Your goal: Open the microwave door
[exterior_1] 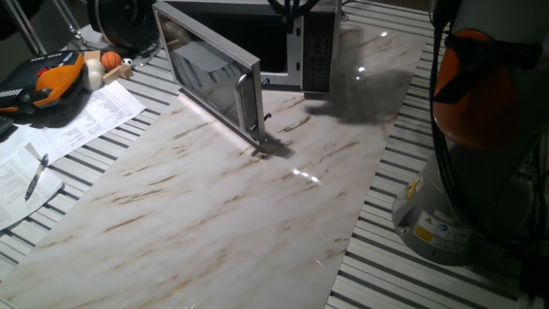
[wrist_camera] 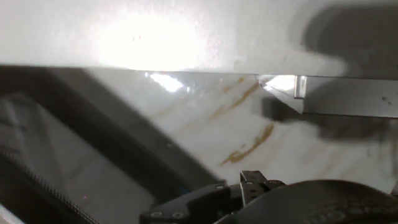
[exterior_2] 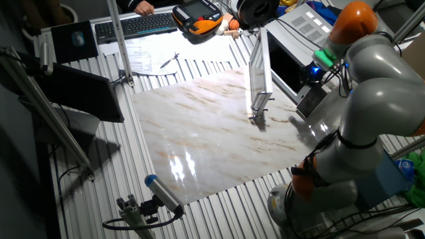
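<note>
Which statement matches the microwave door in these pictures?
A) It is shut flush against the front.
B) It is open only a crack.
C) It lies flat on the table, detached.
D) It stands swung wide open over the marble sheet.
D: the microwave door stands swung far out from the microwave over the marble sheet, leaving the dark cavity exposed.

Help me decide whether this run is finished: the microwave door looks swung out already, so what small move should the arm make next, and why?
Probably a short retreat up and away from the microwave. The microwave door already stands swung wide, its handle edge far out over the marble tabletop, and the dark cavity shows behind it. Both fixed views show nothing touching the door's handle. The fingers are shut on nothing.
</note>
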Available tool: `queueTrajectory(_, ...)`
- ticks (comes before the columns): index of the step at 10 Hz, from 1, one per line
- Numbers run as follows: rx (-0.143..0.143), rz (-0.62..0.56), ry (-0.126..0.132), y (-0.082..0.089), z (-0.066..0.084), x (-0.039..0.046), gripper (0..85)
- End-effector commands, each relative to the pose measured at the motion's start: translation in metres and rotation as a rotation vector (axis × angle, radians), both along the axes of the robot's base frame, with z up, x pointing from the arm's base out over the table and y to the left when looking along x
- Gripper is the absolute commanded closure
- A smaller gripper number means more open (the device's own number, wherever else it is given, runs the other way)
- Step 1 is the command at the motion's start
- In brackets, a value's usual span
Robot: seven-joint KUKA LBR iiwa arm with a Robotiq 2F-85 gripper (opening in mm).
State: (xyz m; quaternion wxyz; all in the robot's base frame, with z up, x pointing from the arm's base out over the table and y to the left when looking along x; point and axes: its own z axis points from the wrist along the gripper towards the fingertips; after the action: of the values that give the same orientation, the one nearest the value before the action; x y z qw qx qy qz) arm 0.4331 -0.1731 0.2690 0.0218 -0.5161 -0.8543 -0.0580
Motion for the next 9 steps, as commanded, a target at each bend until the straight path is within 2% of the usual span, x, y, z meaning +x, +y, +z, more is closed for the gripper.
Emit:
queueTrajectory(1,0.006,0.226,-0.001,0.001,0.0,-0.0029,85.0)
queueTrajectory(3,0.009,0.296,0.003,0.007,-0.001,-0.0136,85.0)
queueTrajectory(4,0.0,0.325,0.0,0.01,-0.001,-0.0206,85.0)
queueTrajectory(6,-0.013,0.355,-0.007,0.011,-0.001,-0.0228,85.0)
queueTrajectory(9,-0.011,0.377,-0.03,0.014,-0.003,-0.0259,85.0)
